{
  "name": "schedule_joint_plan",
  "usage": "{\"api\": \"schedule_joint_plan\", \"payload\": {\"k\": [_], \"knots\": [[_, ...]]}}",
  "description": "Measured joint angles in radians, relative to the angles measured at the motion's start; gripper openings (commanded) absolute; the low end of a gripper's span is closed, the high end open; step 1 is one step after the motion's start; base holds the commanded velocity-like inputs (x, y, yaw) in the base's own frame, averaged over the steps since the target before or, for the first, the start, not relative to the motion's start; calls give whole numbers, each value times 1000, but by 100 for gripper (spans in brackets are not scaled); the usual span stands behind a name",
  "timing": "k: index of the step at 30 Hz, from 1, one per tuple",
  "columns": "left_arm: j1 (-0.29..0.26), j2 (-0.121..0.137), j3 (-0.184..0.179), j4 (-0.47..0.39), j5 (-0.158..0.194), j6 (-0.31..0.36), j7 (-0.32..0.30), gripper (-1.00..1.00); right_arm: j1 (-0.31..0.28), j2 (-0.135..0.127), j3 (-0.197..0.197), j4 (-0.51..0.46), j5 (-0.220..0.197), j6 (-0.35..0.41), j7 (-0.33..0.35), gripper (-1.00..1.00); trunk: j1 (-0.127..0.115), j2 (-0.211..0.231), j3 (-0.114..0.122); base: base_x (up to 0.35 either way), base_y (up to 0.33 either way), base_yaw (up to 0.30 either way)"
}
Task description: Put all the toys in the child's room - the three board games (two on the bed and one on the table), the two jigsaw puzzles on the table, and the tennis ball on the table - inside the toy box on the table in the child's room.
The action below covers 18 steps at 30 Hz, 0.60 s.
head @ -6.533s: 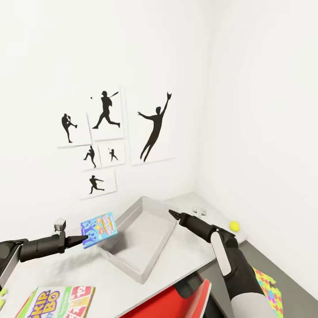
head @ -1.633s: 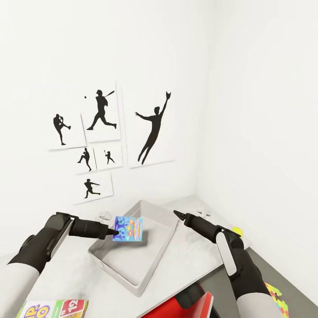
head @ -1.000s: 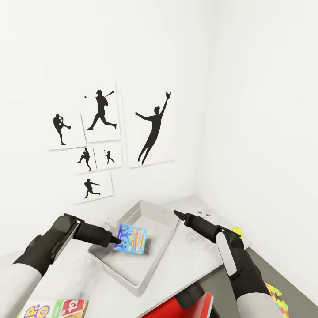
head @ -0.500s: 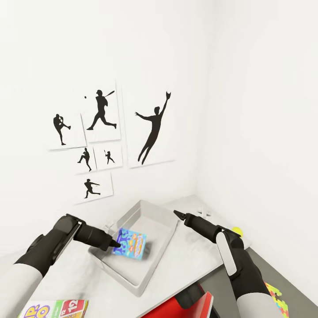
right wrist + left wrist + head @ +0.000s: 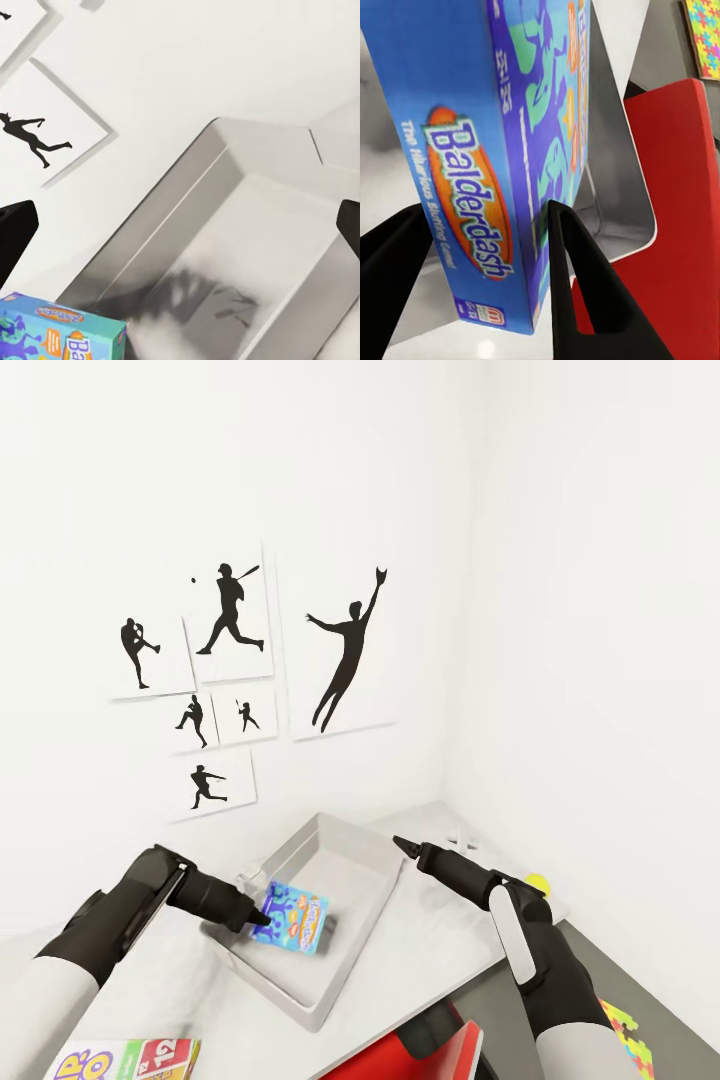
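The blue "Balderdash" board game [image 5: 297,920] hangs tilted low inside the grey toy box [image 5: 352,952] on the table [image 5: 430,940]. My left gripper [image 5: 262,914] is shut on its edge. In the left wrist view the board game [image 5: 472,150] sits between both fingers [image 5: 574,292]. My right gripper [image 5: 400,846] hovers over the toy box's far right corner, open and holding nothing. Its wrist view looks down into the toy box [image 5: 247,247]. The SKIP-BO board game [image 5: 120,1058] lies at the table's near left. The tennis ball [image 5: 537,882] rests at the far right. A jigsaw puzzle [image 5: 625,1028] lies on the lower dark section.
A red chair [image 5: 425,1050] stands under the table's near edge, also in the left wrist view as the chair [image 5: 675,210]. Two white walls meet behind the table, one hung with baseball silhouette pictures [image 5: 340,650]. A small white object [image 5: 462,842] lies near the corner.
Over the last second my left gripper has lowered the blue board game deeper into the toy box. Before that it carried it in from the box's left. The right arm stayed still.
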State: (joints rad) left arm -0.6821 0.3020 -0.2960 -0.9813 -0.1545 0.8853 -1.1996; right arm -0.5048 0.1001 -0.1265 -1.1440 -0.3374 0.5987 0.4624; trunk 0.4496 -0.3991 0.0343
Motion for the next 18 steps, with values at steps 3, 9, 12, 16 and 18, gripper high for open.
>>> {"api": "schedule_joint_plan", "payload": {"k": [3,9,12,16,18], "knots": [[0,0,-57,-1,0,2,-1,-100,0,0,0,0,0,0,0,100,0,0,0,0,0,0],[0,-1,-111,-3,-1,7,-1,-100,0,0,0,0,0,0,0,100,0,0,0,0,0,0],[-1,0,-115,-7,-2,10,-1,-100,0,0,0,0,0,0,0,100,0,0,0,0,0,0],[-1,0,-118,-12,-2,13,0,-100,0,0,0,0,0,0,0,100,0,0,0,0,0,0],[-1,0,-118,-12,-2,13,0,-100,0,0,0,0,0,0,0,100,0,0,0,0,0,0]]}}
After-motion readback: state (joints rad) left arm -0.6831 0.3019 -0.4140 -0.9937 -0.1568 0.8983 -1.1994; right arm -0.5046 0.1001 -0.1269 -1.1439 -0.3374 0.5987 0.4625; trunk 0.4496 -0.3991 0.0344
